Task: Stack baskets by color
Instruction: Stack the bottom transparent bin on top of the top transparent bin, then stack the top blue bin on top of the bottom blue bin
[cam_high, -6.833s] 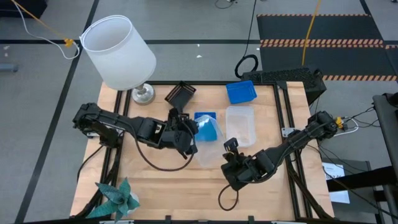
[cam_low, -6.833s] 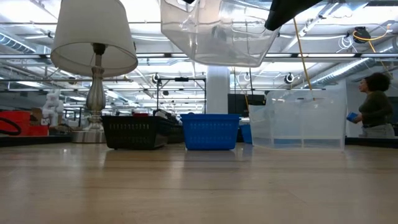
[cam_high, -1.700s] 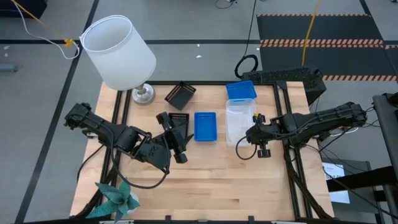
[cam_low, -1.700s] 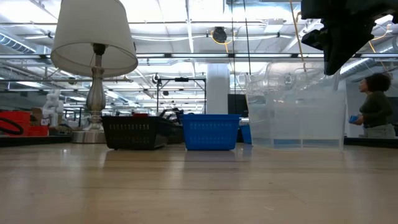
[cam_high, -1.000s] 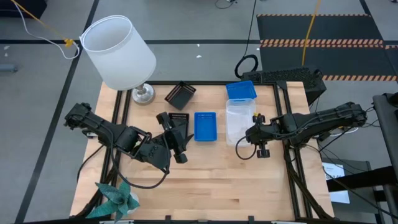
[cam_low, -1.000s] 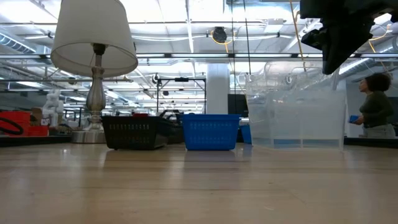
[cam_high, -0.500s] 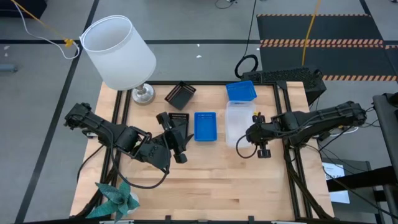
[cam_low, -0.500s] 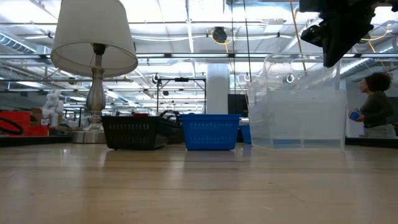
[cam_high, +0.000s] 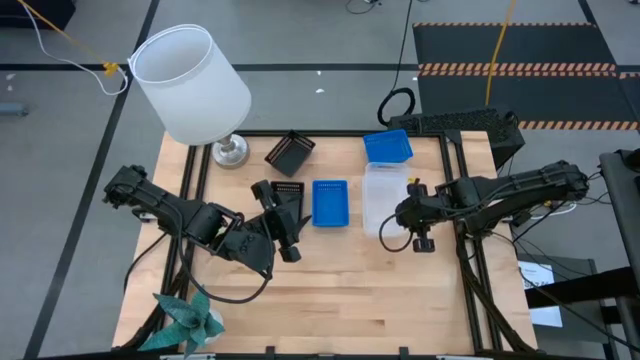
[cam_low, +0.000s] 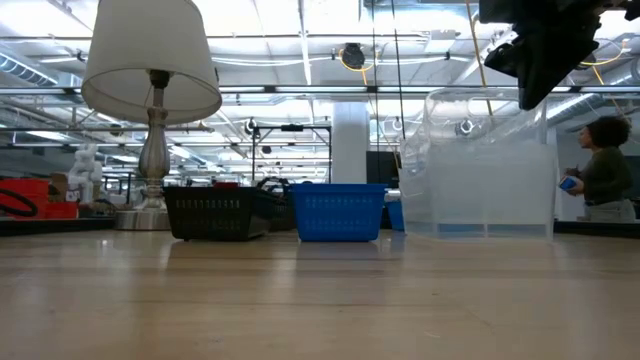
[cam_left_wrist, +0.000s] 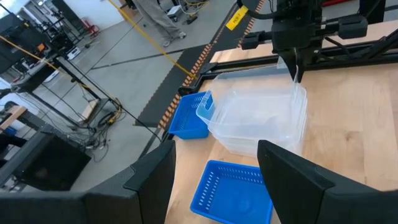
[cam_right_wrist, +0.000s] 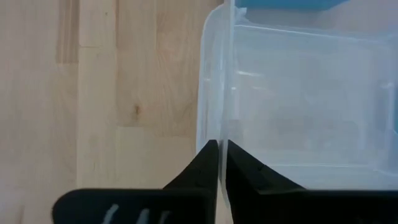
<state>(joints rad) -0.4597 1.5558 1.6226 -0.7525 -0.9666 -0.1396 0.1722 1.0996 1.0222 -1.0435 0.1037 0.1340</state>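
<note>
Clear baskets (cam_high: 385, 198) stand nested in a stack on the table's right half, and my right gripper (cam_right_wrist: 222, 146) is shut on the top one's wall. One blue basket (cam_high: 330, 203) lies flat on its bottom left of the stack. Another blue basket (cam_high: 388, 147) sits behind the stack. One black basket (cam_high: 290, 152) rests at the far side, and a second (cam_high: 288, 191) lies by my left gripper (cam_high: 287, 212). That gripper hovers open above the table, with nothing between its fingers (cam_left_wrist: 155, 177). My right gripper pinches the top clear basket's right long wall at its rim (cam_right_wrist: 222, 134), one finger inside and one outside. The fingers (cam_left_wrist: 296, 65) come from above, slanting in from the table's right. The basket sits upright, nested in the clear stack (cam_low: 480, 180).
A white lamp (cam_high: 190, 85) stands at the far left corner and a teal paper ornament (cam_high: 190, 318) at the near left corner. Bare wood (cam_high: 340, 290) spans the near half of the table. A person (cam_low: 605, 165) stands in the room beyond.
In the low view the top clear basket has gone from tilted in the air to level on the stack. Both arms have moved.
</note>
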